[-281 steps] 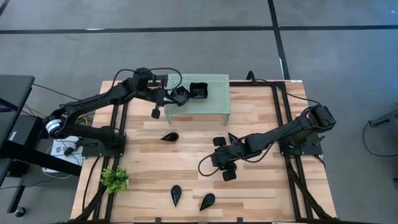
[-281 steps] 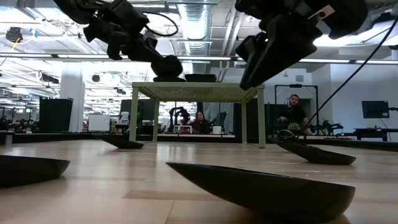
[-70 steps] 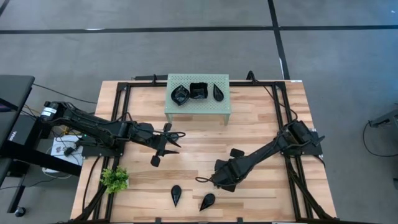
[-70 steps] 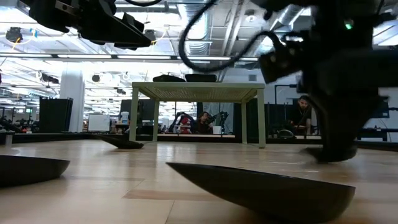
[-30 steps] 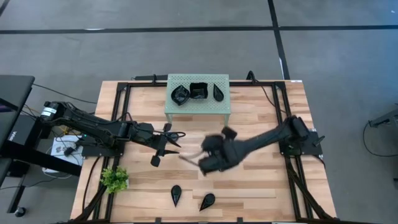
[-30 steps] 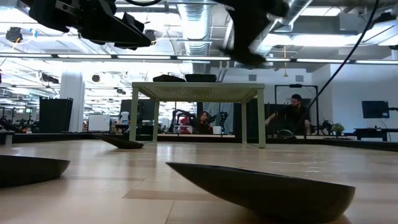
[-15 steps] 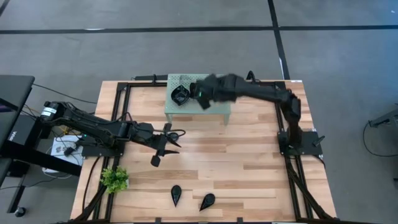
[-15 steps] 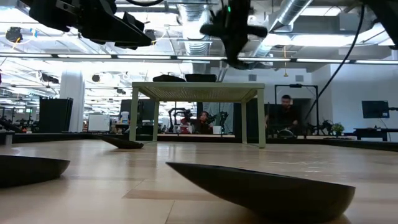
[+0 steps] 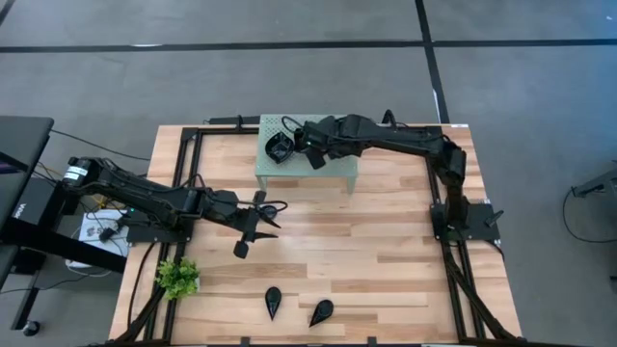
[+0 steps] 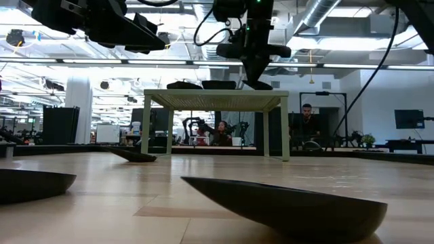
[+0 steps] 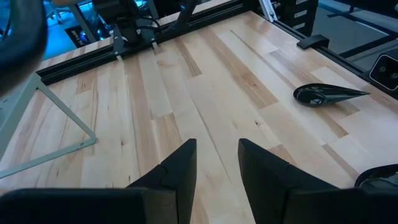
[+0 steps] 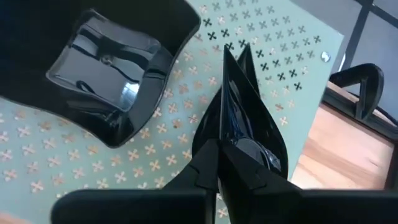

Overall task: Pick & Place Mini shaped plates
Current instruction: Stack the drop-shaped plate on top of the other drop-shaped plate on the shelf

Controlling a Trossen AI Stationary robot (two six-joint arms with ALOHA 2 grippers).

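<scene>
My right gripper (image 9: 310,149) is over the mint-green rack (image 9: 339,172) at the table's far side, shut on a black teardrop plate (image 12: 249,124). Beside it on the rack sit a wavy square plate (image 12: 112,68) and another black plate (image 9: 279,147). Two teardrop plates (image 9: 273,301) (image 9: 321,310) lie near the front edge. My left gripper (image 11: 217,158) hovers open at the table's left middle, with nothing between its fingers. My right gripper pinches the teardrop plate's rim at its wide end (image 12: 231,148) between its two fingers, coming from above and pointing down (image 10: 254,64). The plate is tilted up on edge, its pointed tip (image 12: 231,53) away from the fingers. Whether it touches the rack I cannot tell.
A small green plant (image 9: 177,278) stands at the near left. Black frame rails (image 9: 439,193) run along the table's sides. One more plate (image 10: 135,156) lies on the wood in the low view, and bare wood stretches across the table's middle and right.
My right gripper has carried the teardrop plate up from the table's middle toward the far edge and now holds it over the rack, a little farther left and lower than half a second ago. It has stayed shut on the plate.
</scene>
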